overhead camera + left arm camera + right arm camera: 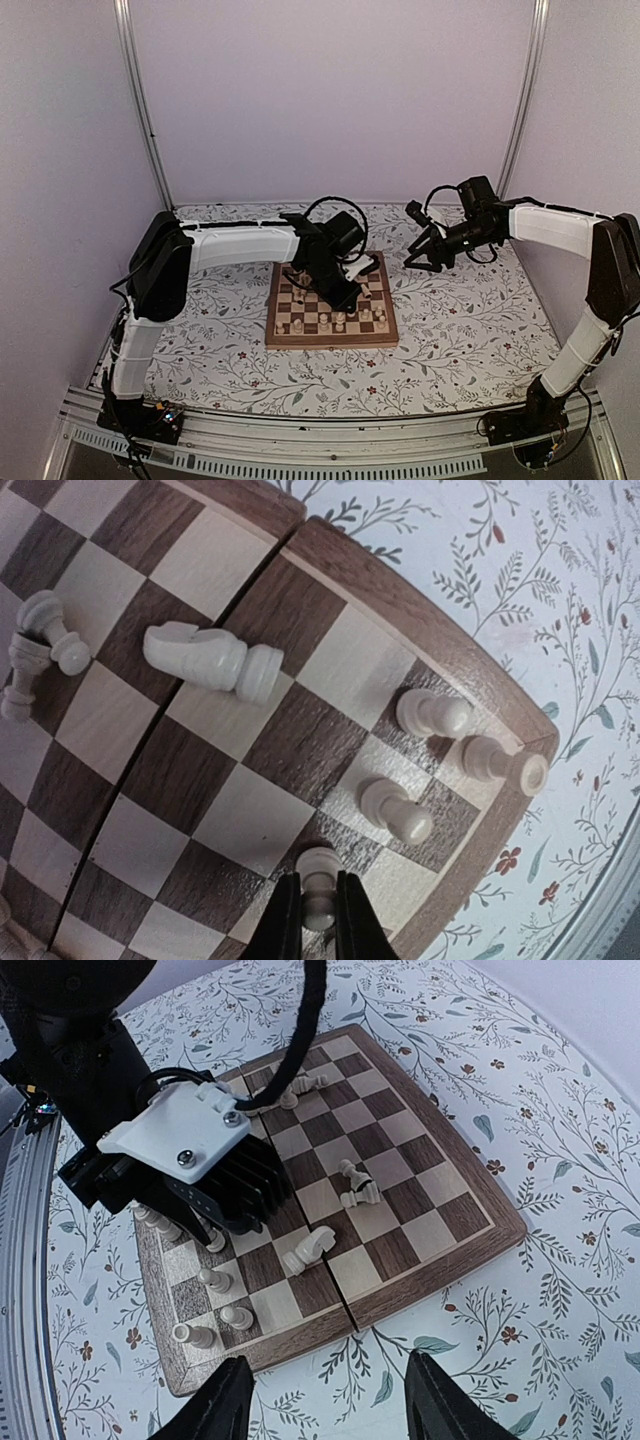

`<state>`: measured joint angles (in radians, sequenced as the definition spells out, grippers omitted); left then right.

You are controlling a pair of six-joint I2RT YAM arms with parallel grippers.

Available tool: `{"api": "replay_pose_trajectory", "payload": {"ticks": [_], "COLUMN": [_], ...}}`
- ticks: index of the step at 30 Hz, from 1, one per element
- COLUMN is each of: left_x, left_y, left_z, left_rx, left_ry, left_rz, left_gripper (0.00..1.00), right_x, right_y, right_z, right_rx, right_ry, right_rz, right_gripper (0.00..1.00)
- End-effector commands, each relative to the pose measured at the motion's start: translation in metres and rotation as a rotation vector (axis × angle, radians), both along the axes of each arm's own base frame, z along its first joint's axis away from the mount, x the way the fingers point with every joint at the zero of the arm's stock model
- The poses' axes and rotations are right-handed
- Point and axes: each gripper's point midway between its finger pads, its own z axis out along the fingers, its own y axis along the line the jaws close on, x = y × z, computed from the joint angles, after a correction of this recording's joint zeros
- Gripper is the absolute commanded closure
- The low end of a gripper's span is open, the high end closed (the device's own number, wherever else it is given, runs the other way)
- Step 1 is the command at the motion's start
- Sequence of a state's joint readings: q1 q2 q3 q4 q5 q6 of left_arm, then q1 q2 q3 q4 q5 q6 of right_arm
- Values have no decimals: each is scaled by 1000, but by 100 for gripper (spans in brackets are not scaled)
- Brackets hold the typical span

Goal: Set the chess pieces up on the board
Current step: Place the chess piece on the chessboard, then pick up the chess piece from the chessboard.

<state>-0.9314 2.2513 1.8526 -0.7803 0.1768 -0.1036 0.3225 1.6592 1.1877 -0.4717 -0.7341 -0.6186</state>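
The board [280, 338] lies mid-table and shows in the left wrist view [420, 620] and the right wrist view [480, 1245]. My left gripper [319, 915] is shut on a pale pawn [318, 880] standing on a square near the board's corner; it hangs over the board [345, 290]. Two pawns [395, 810] and a rook stand upright beside it. A knight [210, 660] lies on its side; it also shows in the right wrist view [308, 1248]. More toppled pieces [355, 1185] lie mid-board. My right gripper [325, 1405] is open and empty, off the board's right side [425, 255].
The floral table cover [460, 330] surrounds the board. The left arm's wrist block [175, 1130] hangs over the board's corner in the right wrist view. Walls and metal frame posts [145, 110] enclose the back and sides.
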Motion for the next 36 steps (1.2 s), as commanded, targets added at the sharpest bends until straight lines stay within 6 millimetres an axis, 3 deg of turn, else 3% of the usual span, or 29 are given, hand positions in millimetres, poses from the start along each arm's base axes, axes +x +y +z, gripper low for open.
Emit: {"api": "replay_pose_trajectory", "payload": {"ticks": [1,8,11,14,21,29,36], "left_x": [-11,-8,-3,3,16,46,62], "left_y": [-8,-9,-10,-15,-23,33,85], "left_z": [-3,-2,7,25,87,143,159], "left_rx": [-4,0,-10,-44,-191,-308,-389], "left_ry": [33,19,-7,-44,-126,-248,-290], "left_rz": [-43,-31,-22,-20,-10,218,394], "left_gripper": [93,78,74,70,67,68,66], "right_x": [-4,-5,-5,-4,3,4,9], "right_y": [1,2,2,2,5,39,67], "right_z": [-10,-9,-9,-10,-21,-49,-72], "right_rx": [-11,-7,-5,-6,-13,-130,-217], "right_ry": [31,36,38,42,94,115,123], "right_rz": [12,16,16,9,-27,-49,-63], "right_gripper": [46,45,45,45,45,47,45]}}
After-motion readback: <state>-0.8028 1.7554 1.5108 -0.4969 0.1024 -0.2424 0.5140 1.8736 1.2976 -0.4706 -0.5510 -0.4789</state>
